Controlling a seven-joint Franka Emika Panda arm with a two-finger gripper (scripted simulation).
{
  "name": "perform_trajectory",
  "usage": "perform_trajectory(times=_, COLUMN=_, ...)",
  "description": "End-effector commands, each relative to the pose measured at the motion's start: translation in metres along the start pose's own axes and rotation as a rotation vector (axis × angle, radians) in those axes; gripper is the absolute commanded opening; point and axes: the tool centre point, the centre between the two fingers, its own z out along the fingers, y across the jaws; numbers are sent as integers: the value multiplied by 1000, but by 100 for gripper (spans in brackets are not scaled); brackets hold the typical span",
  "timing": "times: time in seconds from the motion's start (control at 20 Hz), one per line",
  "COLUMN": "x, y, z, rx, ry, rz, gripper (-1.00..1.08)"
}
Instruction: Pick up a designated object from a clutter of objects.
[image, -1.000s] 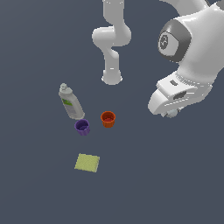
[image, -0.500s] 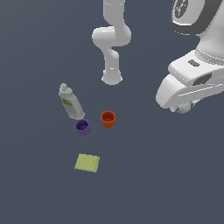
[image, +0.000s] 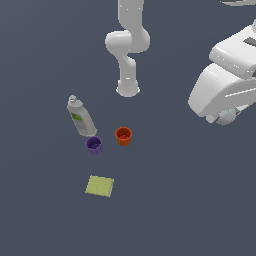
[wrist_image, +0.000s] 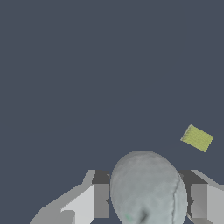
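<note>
The small pale mottled ball sits between my gripper's two fingers in the wrist view, and my gripper is shut on it. In the exterior view the ball shows just under the big white hand at the exterior view's right, held well above the floor; my gripper is mostly hidden by the hand. The rest of the clutter lies far off at the exterior view's left: grey bottle with green label, purple cup, orange cup, yellow-green pad.
The arm's white base stands behind the clutter. The yellow-green pad also shows in the wrist view, far below. The floor is a plain dark grey.
The hand has moved up and toward the exterior view's right, nearer the camera, with the ball in it. The clutter on the floor has not moved.
</note>
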Motion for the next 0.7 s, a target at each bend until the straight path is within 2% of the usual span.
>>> perform_trajectory(times=0.0, x=5, y=3, z=-11, rx=-1, ry=0, rz=0, gripper=-100)
perform_trajectory(times=0.65, x=21, y=9, z=-41, rx=-1, ry=0, rz=1, gripper=-100)
